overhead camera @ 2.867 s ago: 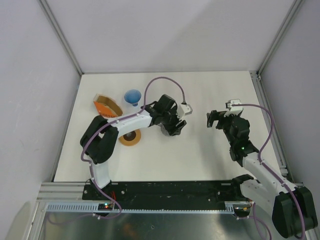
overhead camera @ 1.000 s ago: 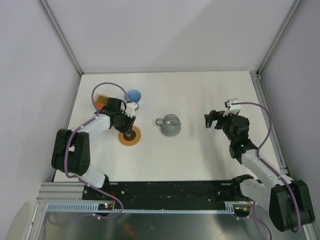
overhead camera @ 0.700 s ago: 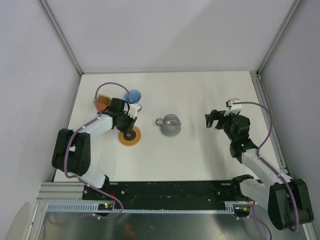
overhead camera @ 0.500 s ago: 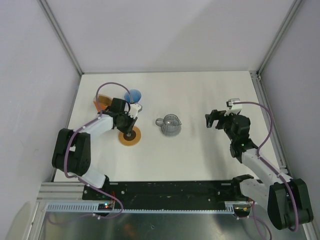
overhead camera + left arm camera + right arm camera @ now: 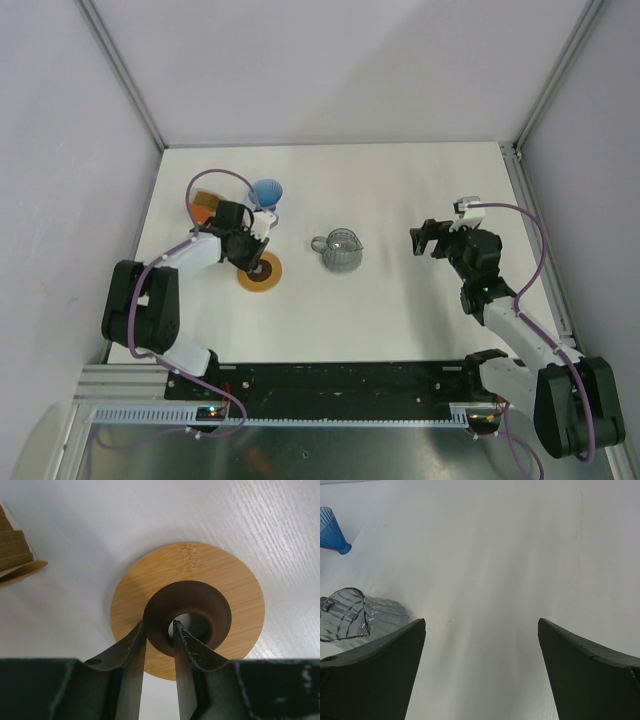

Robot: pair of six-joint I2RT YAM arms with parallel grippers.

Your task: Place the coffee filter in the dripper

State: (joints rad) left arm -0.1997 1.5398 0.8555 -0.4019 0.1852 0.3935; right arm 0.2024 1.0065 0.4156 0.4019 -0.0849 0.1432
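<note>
**Left jaws stand part open at the wooden ring [image 5: 200, 565] by its dark collar; the filter is untouched.**
One finger sits inside the ring's hole and one outside, not yet closed on the rim, probably to lift the ring as a stand for the dripper [image 5: 266, 192], at upper left of the counter [image 5: 400, 180]. The coffee filter [image 5: 15, 562] lies folded at the left wrist view's upper-left edge. The right jaws hang spread wide, idle, right of the mug [image 5: 342, 250].
</note>
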